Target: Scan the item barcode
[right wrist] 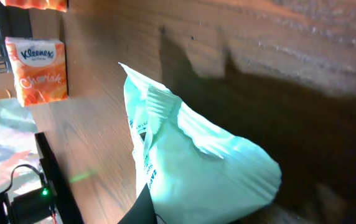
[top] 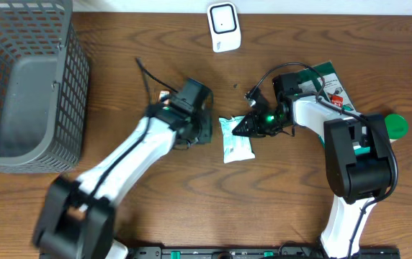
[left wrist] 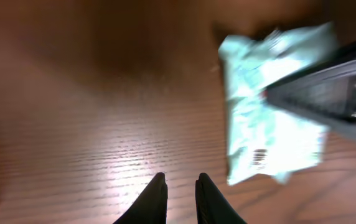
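Note:
The item is a pale green plastic packet point(top: 236, 140) lying on the wooden table between the two arms. Its printed barcode point(left wrist: 260, 158) shows near one lower corner in the left wrist view. My right gripper point(top: 242, 129) is shut on the packet's edge. In the right wrist view the packet point(right wrist: 196, 165) fills the centre, with one dark finger point(right wrist: 144, 208) against it. My left gripper point(left wrist: 181, 180) hovers just left of the packet, shut, with only bare wood under the narrow slit between its tips. The white scanner point(top: 224, 27) stands at the table's far edge.
A grey wire basket point(top: 22, 79) takes up the far left. A green packaged item point(top: 330, 80) and a green round lid point(top: 395, 124) lie by the right arm. An orange Kleenex box point(right wrist: 38, 68) stands beyond the packet in the right wrist view.

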Controlling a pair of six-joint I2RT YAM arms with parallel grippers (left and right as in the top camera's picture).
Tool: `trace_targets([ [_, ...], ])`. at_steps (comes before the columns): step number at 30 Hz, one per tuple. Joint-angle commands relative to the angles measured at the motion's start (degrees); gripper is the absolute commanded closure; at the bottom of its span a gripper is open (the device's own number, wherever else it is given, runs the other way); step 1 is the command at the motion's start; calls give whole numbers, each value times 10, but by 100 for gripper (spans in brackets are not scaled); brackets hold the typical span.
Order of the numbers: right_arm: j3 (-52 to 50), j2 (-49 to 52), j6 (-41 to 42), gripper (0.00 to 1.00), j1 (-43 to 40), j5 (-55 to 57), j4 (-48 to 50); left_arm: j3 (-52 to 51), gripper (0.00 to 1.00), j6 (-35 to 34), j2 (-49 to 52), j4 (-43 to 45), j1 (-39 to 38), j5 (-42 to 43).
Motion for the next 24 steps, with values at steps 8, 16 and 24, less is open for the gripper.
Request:
trace_targets([
  [8,-3,-17,-11,99,-2,-23,-20,0,81,23,-263,-34,73,-125],
  [16,-2,-76,-33,99,-2,-102,15,0,81,28,-424,-77,179,-173],
  [24,-2,-230,-32,99,14,71,16,0,63,29,-457,-77,293,-172],
])
